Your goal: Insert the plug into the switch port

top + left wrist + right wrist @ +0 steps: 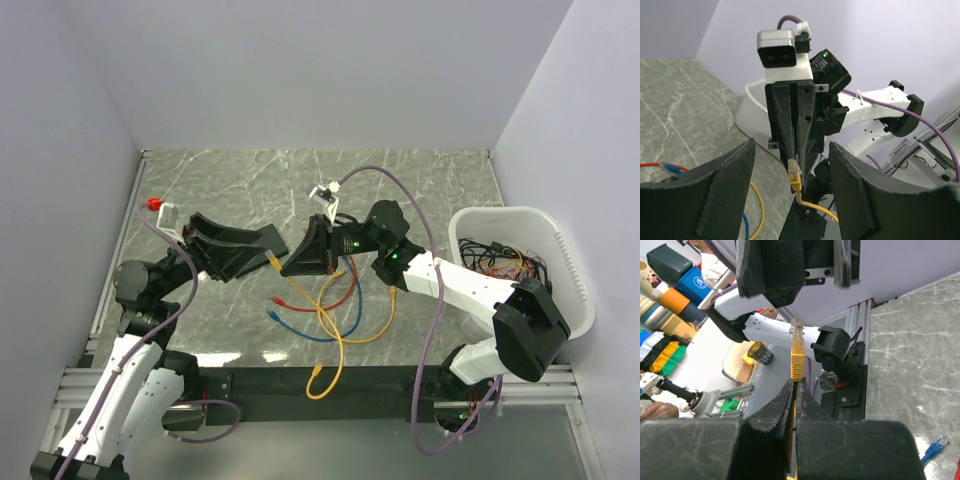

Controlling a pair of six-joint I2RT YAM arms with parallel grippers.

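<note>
Over at the right edge of the table [250, 180] sits the white tub [575, 270]. It holds a dark tangle of thin wires [505, 262] with red and orange strands mixed in, and the heap lies below its rim.

The right claw [283, 268] is pinched together on a yellow plug [274, 258]. The plug sticks out past the fingertips with its clear tip pointing away from the claw. The right wrist view shows the plug's yellow boot seated between the closed fingers, and the yellow cable [335, 340] trails back from it.

The left claw [262, 247] stands apart with nothing between its fingers [727, 190]. It faces the plug at close range, both above the middle of the table.

A red cable [330, 298] and a blue cable [320, 335] lie loose on the table beneath them.
</note>
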